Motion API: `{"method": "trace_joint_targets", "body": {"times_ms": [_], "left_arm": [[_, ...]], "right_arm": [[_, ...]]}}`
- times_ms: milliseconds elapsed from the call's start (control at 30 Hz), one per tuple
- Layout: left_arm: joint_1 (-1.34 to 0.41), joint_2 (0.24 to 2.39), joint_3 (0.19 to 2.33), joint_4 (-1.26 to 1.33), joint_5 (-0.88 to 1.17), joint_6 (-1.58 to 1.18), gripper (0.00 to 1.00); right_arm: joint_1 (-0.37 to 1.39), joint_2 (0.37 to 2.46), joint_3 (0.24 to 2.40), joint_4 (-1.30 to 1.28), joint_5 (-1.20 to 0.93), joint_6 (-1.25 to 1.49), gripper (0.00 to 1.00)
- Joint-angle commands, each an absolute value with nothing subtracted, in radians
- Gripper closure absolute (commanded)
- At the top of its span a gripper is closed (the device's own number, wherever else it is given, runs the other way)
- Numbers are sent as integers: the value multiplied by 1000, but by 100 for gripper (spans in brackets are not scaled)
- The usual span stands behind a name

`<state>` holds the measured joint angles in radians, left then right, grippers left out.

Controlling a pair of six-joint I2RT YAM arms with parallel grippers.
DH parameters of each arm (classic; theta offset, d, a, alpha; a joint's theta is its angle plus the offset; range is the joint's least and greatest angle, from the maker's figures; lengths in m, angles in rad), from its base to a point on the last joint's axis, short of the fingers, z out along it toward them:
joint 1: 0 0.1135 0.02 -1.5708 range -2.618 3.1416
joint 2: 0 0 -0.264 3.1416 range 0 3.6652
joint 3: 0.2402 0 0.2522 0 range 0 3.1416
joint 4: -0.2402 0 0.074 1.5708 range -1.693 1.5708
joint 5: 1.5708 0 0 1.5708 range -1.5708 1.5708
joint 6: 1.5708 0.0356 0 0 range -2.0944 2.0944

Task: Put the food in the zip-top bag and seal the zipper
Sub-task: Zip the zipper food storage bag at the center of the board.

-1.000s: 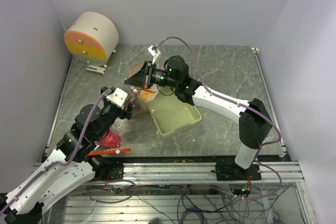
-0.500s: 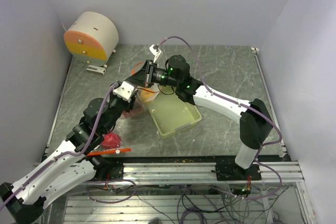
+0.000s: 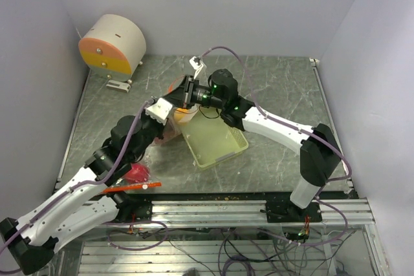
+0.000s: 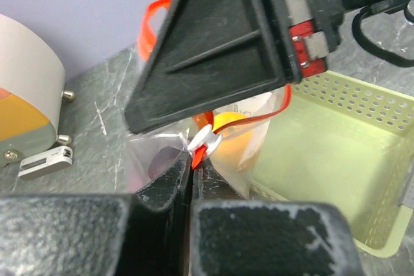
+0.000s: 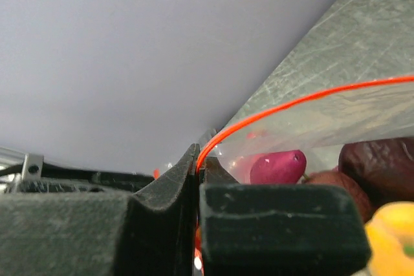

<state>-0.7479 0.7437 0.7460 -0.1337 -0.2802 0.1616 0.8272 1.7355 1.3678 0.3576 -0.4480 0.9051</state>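
The clear zip-top bag (image 3: 173, 123) with a red zipper hangs between both grippers, left of the tray. My left gripper (image 4: 191, 163) is shut on the red zipper strip, just below its white slider (image 4: 207, 140). My right gripper (image 5: 198, 159) is shut on the bag's red top edge (image 5: 297, 105); its black finger (image 4: 220, 50) fills the upper left wrist view. Inside the bag I see a purple sweet potato (image 5: 275, 166), a dark round fruit (image 5: 378, 166) and a yellow bell pepper (image 4: 229, 124). A pink-red dragon fruit (image 3: 137, 172) lies on the table beside the left arm.
A pale green perforated tray (image 3: 217, 141) sits just right of the bag. A white and orange drum (image 3: 113, 44) stands at the back left corner on the table. A red strip (image 3: 132, 187) lies by the table's front edge.
My left arm stretched forward to the bag and its jaws went from open to shut on the zipper. The right gripper shifted slightly right, still holding the bag's edge.
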Motion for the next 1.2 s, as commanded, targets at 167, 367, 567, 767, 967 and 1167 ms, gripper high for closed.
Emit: {"method": "trace_joint_targets", "body": {"times_ms": [167, 367, 567, 767, 967, 1167], "left_arm": [[-751, 610, 836, -315, -291, 179, 93], [-751, 579, 879, -426, -257, 163, 93], [-752, 535, 939, -499, -96, 161, 93], [-751, 499, 1017, -579, 18, 146, 93], [-751, 495, 1015, -614, 10, 142, 93], [-752, 518, 1013, -622, 32, 126, 93]], "right_arm": [[784, 1592, 1252, 421, -542, 714, 62], [749, 1455, 1173, 468, -666, 525, 37], [750, 1381, 1108, 542, -985, 243, 38], [772, 1397, 1158, 456, -1125, 52, 34], [903, 1347, 1168, 360, -923, -87, 34], [1059, 1319, 1163, 293, -621, -215, 36]]}}
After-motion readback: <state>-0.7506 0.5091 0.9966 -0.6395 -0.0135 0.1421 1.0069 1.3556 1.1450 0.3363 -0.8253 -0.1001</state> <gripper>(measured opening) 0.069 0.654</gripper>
